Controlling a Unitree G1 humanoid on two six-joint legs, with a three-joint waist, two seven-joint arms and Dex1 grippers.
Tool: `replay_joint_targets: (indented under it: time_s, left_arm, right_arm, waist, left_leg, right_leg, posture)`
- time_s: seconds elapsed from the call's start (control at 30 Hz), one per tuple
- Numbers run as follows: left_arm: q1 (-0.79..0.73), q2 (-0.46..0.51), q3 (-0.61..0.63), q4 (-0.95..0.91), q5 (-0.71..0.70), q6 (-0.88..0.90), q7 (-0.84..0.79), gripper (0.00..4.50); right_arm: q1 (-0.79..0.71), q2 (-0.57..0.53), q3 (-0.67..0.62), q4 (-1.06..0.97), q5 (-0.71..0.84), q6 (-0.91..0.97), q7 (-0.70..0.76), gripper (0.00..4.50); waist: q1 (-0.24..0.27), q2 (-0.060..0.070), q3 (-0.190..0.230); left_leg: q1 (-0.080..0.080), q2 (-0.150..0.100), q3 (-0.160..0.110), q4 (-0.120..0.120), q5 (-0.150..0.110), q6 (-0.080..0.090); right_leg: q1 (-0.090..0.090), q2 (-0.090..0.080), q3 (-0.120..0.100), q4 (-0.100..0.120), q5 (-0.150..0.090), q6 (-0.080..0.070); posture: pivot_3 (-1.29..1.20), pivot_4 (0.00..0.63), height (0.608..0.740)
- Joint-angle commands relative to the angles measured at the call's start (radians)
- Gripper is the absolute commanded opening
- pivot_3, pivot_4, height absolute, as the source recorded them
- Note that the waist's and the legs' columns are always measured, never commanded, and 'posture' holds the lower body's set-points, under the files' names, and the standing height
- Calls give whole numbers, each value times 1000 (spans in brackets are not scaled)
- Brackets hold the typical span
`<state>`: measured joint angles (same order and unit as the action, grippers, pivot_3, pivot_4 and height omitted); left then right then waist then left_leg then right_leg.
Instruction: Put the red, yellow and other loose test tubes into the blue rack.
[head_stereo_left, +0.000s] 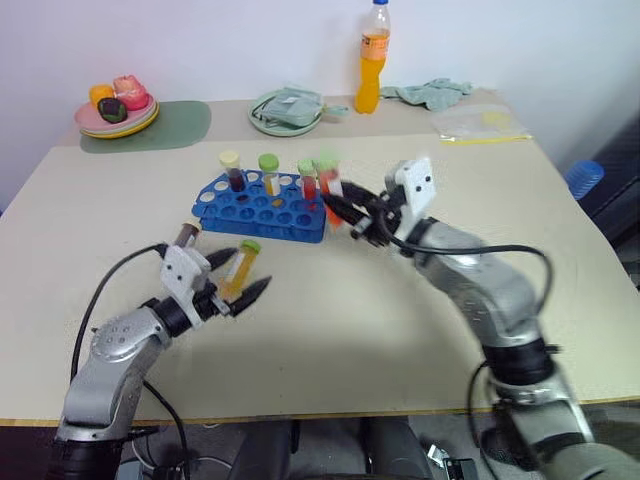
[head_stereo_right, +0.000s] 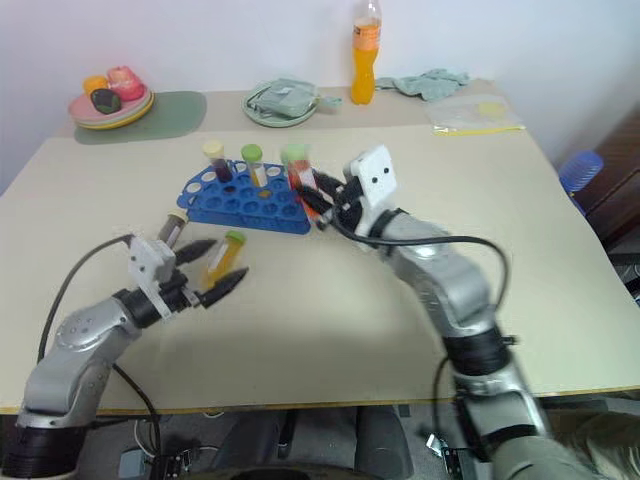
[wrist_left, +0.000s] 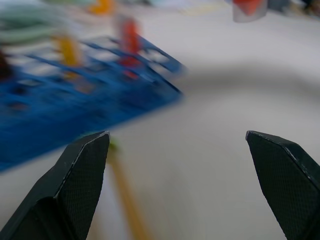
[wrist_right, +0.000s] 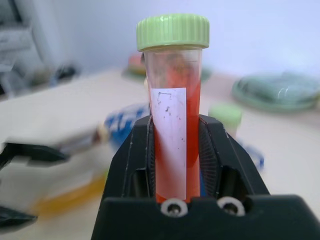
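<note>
Beige table (head_stereo_left: 420, 330) w/ pale edge strip, set against plain white wall (head_stereo_left: 200, 40). Far left corner: green mat (head_stereo_left: 170, 128) under stacked plates (head_stereo_left: 115, 122) w/ toy food. Far centre: pale-green plate (head_stereo_left: 270, 120) holding folded cloth; tall orange drink bottle (head_stereo_left: 371, 58) w/ blue cap just beside; crumpled green cloth (head_stereo_left: 430, 92) and clear bag (head_stereo_left: 478, 125) w/ yellow strip toward far right. Blue object (head_stereo_left: 585, 178) off table edge at right, type unclear.

Blue rack (head_stereo_left: 262, 205) mid-table, slightly left of centre, lying flat, long side angled. Three tubes upright in its far row: dark-liquid tube w/ cream cap (head_stereo_left: 232, 168), yellow-liquid tube w/ green cap (head_stereo_left: 269, 172), red-liquid tube w/ green cap (head_stereo_left: 308, 178).

Right gripper (head_stereo_left: 340, 208) clenched on red-orange tube (wrist_right: 173, 130), green cap up, white label facing wrist cam, tube upright betw. fingers. Held at right end of rack, just above/beside last holes; whether tube bottom touches rack: can't tell.

Yellow tube (head_stereo_left: 241, 268) w/ green cap lying on table just in front of rack, near side, cap end toward rack. Left gripper (head_stereo_left: 240, 275) released, fingers spread wide, straddling that tube w/o touching; tube lies betw. the two fingertips in head views. Rack just beyond left gripper, apart from it.
</note>
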<state>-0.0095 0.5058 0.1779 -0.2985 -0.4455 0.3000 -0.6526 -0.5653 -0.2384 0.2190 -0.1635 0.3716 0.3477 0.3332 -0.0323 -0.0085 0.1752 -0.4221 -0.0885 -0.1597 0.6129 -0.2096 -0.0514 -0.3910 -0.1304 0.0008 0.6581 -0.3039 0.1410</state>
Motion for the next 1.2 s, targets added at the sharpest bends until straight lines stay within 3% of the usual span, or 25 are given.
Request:
replay_joint_targets:
  time_s: [0.03, 0.17, 0.47, 0.97, 1.2]
  left_arm:
    - [-25, 17, 41, 16, 8, -1, 25, 4500]
    - [-46, 33, 52, -3, -3, 31, 43, 4500]
    - [-7, 36, 82, -107, -48, 114, 89, 4500]
    - [-18, 30, 57, -144, -60, 162, 115, 4500]
    - [-39, 24, 43, -160, -63, 194, 134, 4500]
  right_arm:
    - [-55, 113, 40, 150, -114, -210, -6, 708]
    - [-107, 245, 32, 385, -179, -354, -32, 708]
    - [-117, 309, 13, 586, -266, -464, -44, 708]
    - [-146, 350, -29, 685, -293, -497, -21, 708]
    - [-162, 372, -43, 742, -333, -526, -78, 708]
  waist:
    - [-9, 0, 0]
    - [-13, 0, 0]
    - [-14, 1, 0]
    - [-15, 1, 0]
    - [-15, 1, 0]
  left_leg:
    - [0, 0, -1, -1, 0, 0]
    - [0, 0, -3, -1, 3, -5]
    - [0, 1, -1, -2, 3, -6]
    - [3, 4, 6, -3, 1, -3]
    - [7, 12, 17, -4, 1, -2]
  right_leg:
    - [-1, 0, 1, 1, 0, 0]
    - [-2, 2, 2, 2, 0, 0]
    - [-5, 3, 8, 5, 0, -1]
    - [-7, 5, 15, 6, 0, -1]
    - [-7, 11, 22, 6, 1, -3]
  posture:
    - [0, 150, 740]
    - [0, 150, 740]
    - [0, 150, 740]
    - [0, 150, 740]
    - [0, 150, 740]
